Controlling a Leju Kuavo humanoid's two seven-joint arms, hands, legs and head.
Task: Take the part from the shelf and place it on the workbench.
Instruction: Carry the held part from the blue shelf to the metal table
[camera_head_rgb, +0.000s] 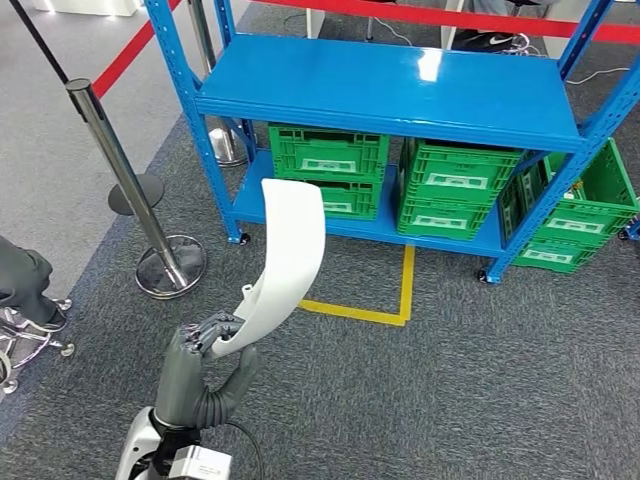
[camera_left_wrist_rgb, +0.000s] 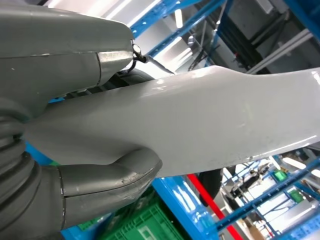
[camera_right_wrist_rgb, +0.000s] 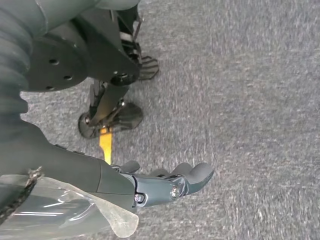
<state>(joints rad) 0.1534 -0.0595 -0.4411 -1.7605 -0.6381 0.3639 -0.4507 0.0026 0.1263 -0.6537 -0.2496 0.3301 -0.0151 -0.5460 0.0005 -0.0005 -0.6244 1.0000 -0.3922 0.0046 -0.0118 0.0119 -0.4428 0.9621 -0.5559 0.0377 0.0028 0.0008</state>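
A: Where is the part (camera_head_rgb: 290, 262) right now?

B: Off the shelf (camera_head_rgb: 392, 88). The left robot hand (camera_head_rgb: 198, 372) grips it at its lower end, fingers above and thumb below, and the curved white piece rises up and ahead of that hand toward the shelf.

A: And the other one?

B: The right robot hand (camera_right_wrist_rgb: 166, 182) hangs over the grey carpet (camera_head_rgb: 483, 390), fingers roughly straight and apart, holding nothing.

A: So what does the carry need?

B: My judgement: the grip sits at one end of a long piece, so the free end can swing. Turn slowly, keep the part upright, and hold it away from the shelf's blue posts and the barrier post (camera_head_rgb: 124, 180) standing to the outer side of the left robot hand.

A: Can you see the surface it should go on?

B: No; I can't say which way it lies.

A: What about the room?

B: Green crates (camera_head_rgb: 460, 190) fill the shelf's lower level ahead of the left robot hand, yellow tape (camera_head_rgb: 377, 312) marks the carpet before it, and a red belt (camera_head_rgb: 453, 18) runs behind. Part of a person and chair casters sit far out beside the left robot hand.
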